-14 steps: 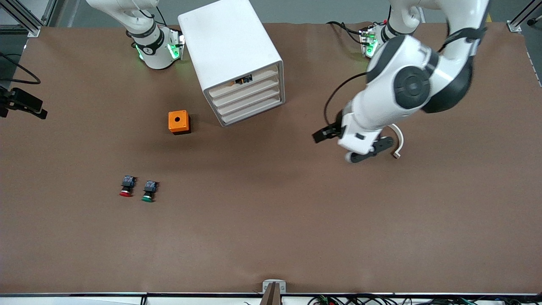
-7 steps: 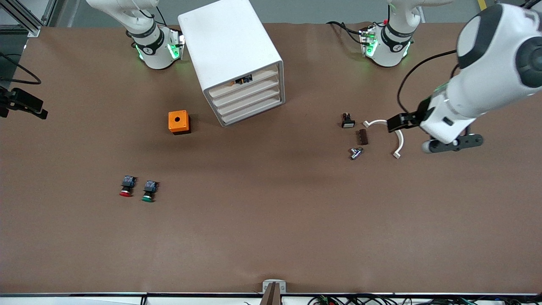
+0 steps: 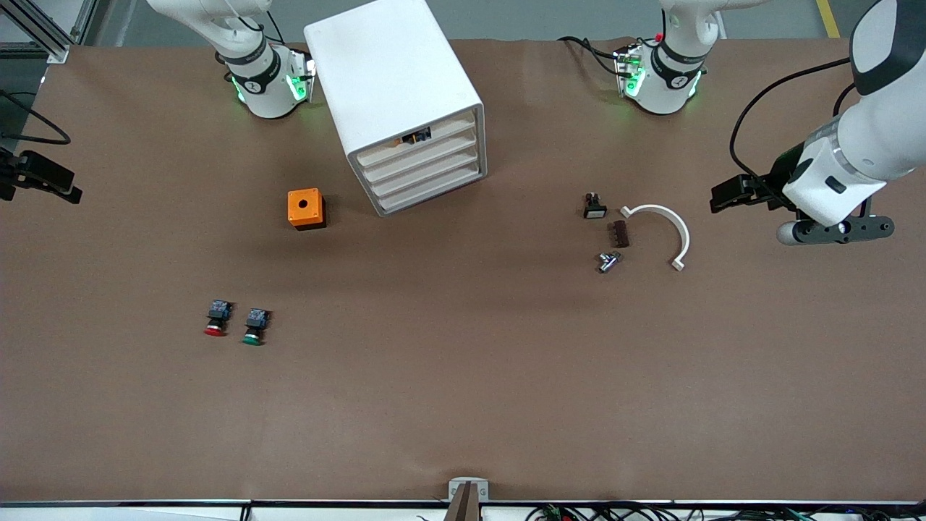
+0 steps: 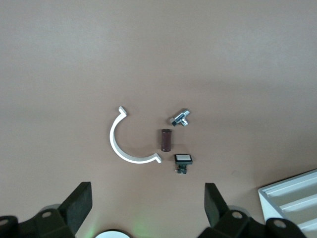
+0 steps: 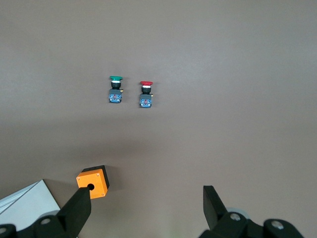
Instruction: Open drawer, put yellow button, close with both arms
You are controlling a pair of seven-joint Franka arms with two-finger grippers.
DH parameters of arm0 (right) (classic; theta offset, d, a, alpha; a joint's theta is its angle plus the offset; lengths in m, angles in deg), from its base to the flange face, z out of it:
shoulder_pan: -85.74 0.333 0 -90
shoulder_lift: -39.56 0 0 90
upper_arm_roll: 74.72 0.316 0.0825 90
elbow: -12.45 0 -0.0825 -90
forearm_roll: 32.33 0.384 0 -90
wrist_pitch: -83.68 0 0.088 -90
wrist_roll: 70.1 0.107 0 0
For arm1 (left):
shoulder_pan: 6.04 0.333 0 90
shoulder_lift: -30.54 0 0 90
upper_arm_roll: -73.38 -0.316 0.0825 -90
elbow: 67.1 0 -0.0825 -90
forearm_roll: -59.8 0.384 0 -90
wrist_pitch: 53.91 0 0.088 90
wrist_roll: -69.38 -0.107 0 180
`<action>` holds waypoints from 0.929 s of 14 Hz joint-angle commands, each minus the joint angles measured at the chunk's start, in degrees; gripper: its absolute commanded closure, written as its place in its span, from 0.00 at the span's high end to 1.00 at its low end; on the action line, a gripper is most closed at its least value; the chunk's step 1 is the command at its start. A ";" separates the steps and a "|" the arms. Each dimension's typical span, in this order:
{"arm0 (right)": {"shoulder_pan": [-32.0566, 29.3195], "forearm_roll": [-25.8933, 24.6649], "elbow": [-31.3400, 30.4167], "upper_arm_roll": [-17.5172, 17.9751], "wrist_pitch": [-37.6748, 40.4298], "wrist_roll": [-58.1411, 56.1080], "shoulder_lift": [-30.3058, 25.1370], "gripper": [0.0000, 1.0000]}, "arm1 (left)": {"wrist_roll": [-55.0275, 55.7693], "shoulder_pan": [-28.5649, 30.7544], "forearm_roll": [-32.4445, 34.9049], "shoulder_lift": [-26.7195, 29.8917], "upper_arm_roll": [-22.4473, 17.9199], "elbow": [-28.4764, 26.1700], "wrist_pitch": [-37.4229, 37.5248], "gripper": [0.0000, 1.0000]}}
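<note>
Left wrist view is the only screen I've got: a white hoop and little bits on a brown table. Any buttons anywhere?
Observer: A red button and a green button lie side by side toward the right arm's end.
Operator: Anything near them?
Observer: An orange box with a hole on top, farther from the front camera, beside the cabinet.
Operator: And the other claw?
Observer: The right gripper hangs open over the table near that box.

Robotics lab: brown-covered table [image 3: 463, 405], aluminium frame posts [image 3: 43, 29] at corners, loose cables [image 3: 579, 512], two bench-mounted arms.
</note>
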 commanded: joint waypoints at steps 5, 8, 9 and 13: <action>-0.50 -0.89 0.68 0.39 0.82 0.09 0.06 1.00 | -4.97 -2.64 1.33 3.56 -5.20 -2.25 1.09 1.00; -0.50 -0.89 0.68 0.39 0.82 -0.08 0.06 1.00 | -5.06 -4.15 1.41 3.83 -7.24 -2.42 1.09 1.00; -0.59 -0.89 0.77 0.39 0.91 -0.08 0.06 1.00 | -5.06 -4.93 1.76 4.09 -7.67 -2.51 1.09 1.00; -0.59 -0.89 0.77 0.39 0.91 -0.26 0.06 1.00 | -7.77 -7.32 2.47 7.34 -12.42 -5.67 0.21 1.00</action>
